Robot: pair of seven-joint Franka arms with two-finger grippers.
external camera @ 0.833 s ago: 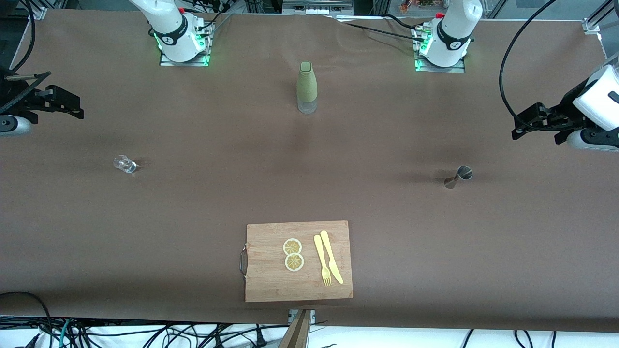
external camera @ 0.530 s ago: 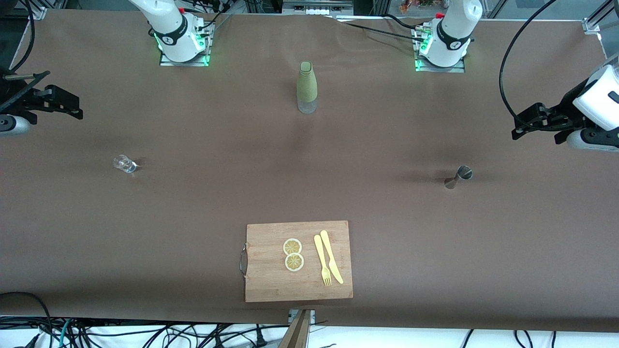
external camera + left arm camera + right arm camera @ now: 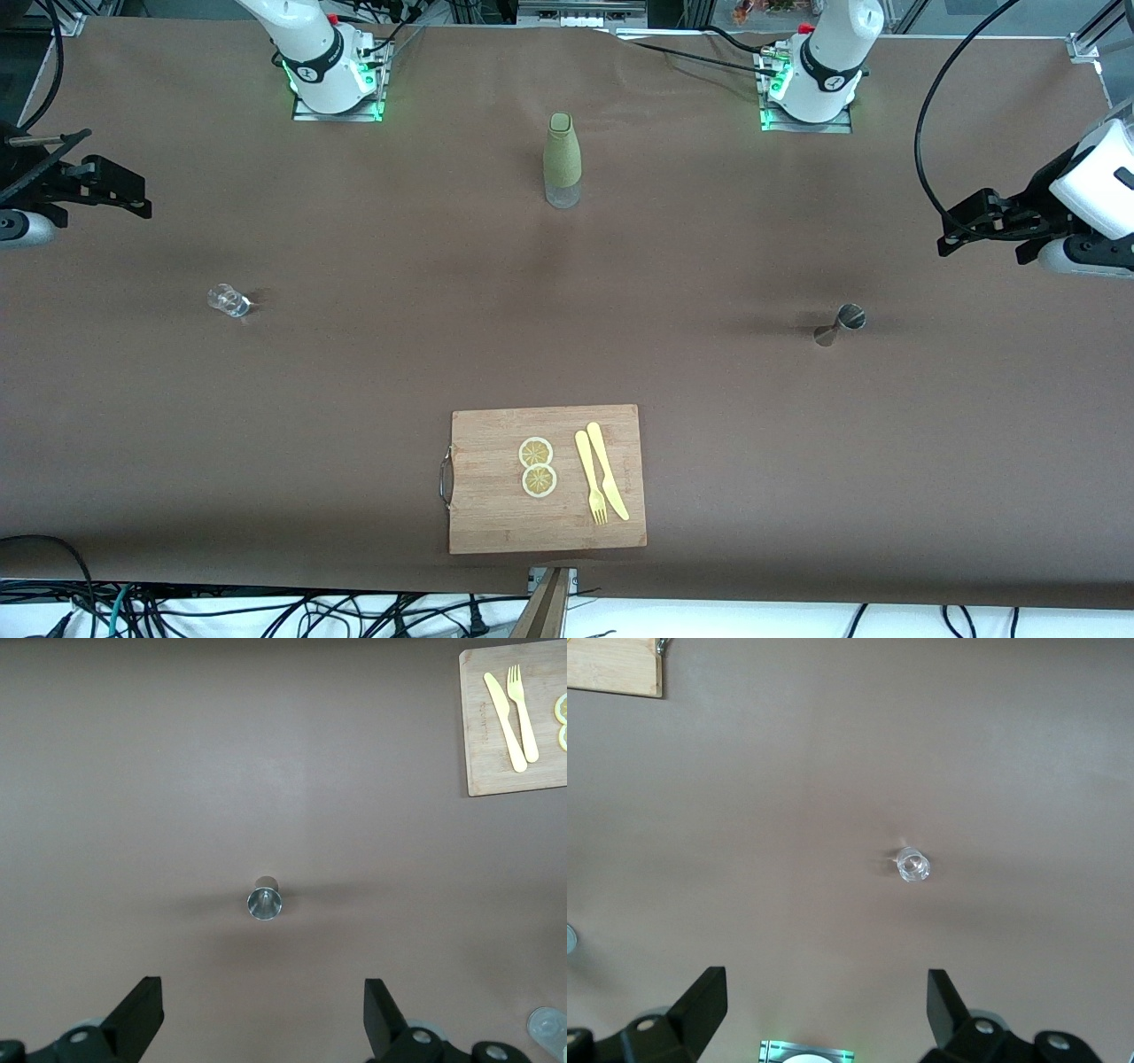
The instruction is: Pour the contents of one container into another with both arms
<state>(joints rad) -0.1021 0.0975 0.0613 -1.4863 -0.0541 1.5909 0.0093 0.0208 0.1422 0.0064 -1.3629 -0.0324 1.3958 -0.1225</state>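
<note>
**A:** Front view first: why are both arms parked so wide?

**B:** I judge it's a start pose. My right gripper [image 3: 133,197] hangs over the tabletop's [image 3: 372,372] right-arm end, my left gripper [image 3: 955,232] over the left-arm end, fingers released, holding nothing. The small clear glass [image 3: 229,300] and the steel jigger [image 3: 840,322] stand well apart, one toward each arm's end; the green bottle [image 3: 563,159] stands between the bases, and the cutting board [image 3: 547,478] lies nearest the camera.

**A:** Left wrist view?

**B:** The jigger [image 3: 264,903] stands upright, mouth up, far below my spread fingers [image 3: 142,1014] and untouched.

**A:** Right wrist?

**B:** The glass [image 3: 912,864] stands upright, transparent, apart from my fingers [image 3: 704,1001].
</note>
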